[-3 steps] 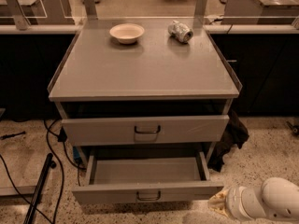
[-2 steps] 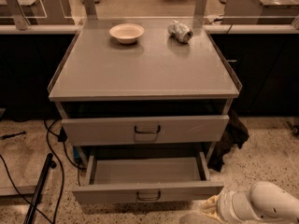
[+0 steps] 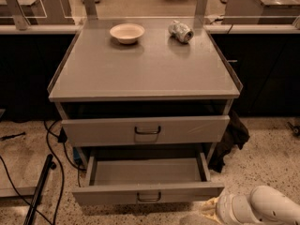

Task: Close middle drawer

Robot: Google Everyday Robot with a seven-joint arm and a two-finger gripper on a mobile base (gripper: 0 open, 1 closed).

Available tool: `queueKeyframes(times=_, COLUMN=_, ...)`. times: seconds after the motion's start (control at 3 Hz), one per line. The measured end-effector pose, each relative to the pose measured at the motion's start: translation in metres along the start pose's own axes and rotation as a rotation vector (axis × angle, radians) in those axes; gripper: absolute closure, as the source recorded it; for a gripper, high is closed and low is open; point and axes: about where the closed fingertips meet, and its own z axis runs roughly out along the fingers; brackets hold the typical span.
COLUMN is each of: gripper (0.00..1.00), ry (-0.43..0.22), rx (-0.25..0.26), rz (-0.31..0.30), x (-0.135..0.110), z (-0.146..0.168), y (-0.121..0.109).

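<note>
The middle drawer is the second grey drawer of the cabinet. It is pulled far out, its inside is empty, and its small dark loop handle sits at the centre of the low front. Above it, the taller top drawer stands slightly out. No lower drawer is visible. My gripper is at the bottom edge of the view, just below and to the right of the open drawer's front right corner. The white forearm trails off to the right.
A white bowl and a crumpled can lie on the cabinet top. Black cables and a dark pole are on the speckled floor at left. A dark cloth hangs beside the cabinet's right side.
My arm has moved left and lower, bringing the gripper closer under the open drawer's front right corner. The drawers, bowl and can have not moved.
</note>
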Motion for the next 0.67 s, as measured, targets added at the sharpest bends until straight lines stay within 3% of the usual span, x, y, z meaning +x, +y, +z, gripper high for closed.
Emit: queueKeyframes(times=0.67, gripper=1.00, ry=-0.130, rx=0.037, rz=-0.099, x=-0.011, z=0.048, y=-0.013)
